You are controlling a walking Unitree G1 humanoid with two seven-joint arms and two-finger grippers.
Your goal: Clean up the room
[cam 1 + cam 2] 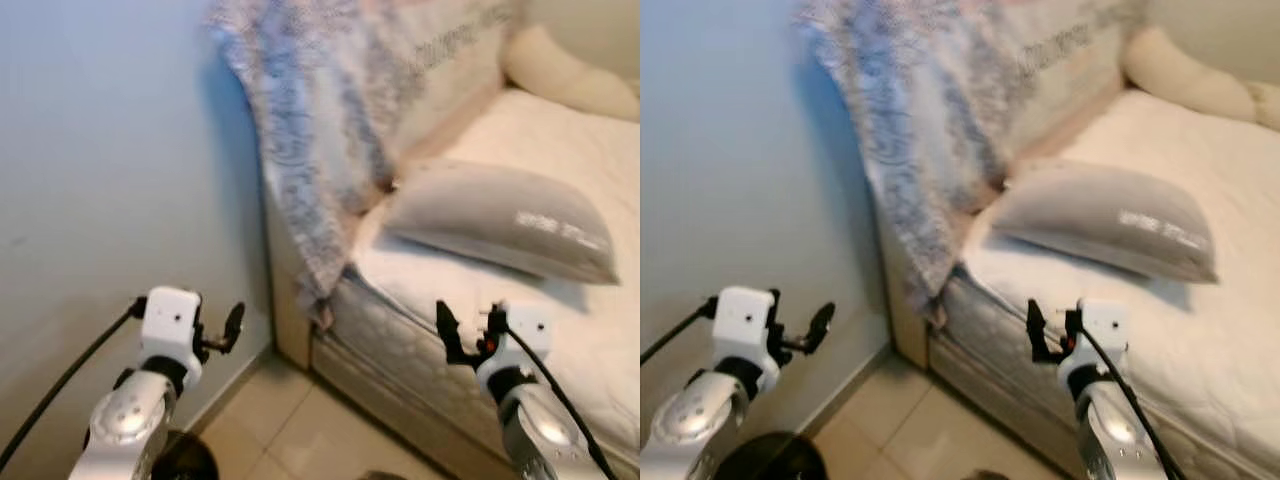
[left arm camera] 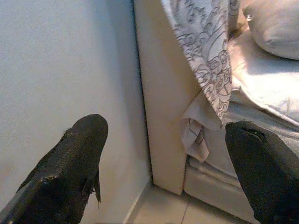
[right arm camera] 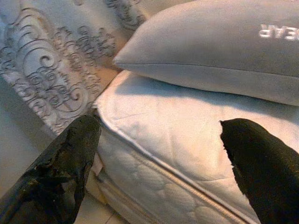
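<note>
So the robot's standing at the corner of the bed (image 1: 560,330), right where the headboard meets the wall (image 1: 110,180), and it looks like the approach stage of tidying up: nothing picked up yet. The left tool (image 1: 215,335) is up near the wall with its fingers spread and empty, and the right tool (image 1: 465,335) hangs over the mattress edge, also released with nothing in it. The obvious candidates to sort out are the patterned blanket (image 1: 300,150) slung over the headboard and trailing down the bed's corner, and the grey pillow (image 1: 500,220) lying crooked on the mattress just beside it. My guess is the next move needs a step closer and a reach, since both tools are clear of the fabric. Neat bit: the left wrist view shows a bunched sheet corner (image 2: 196,133) dangling under the blanket's tip, which is just a blur from the head. The right wrist view shows the mattress quilting and piping up close.
</note>
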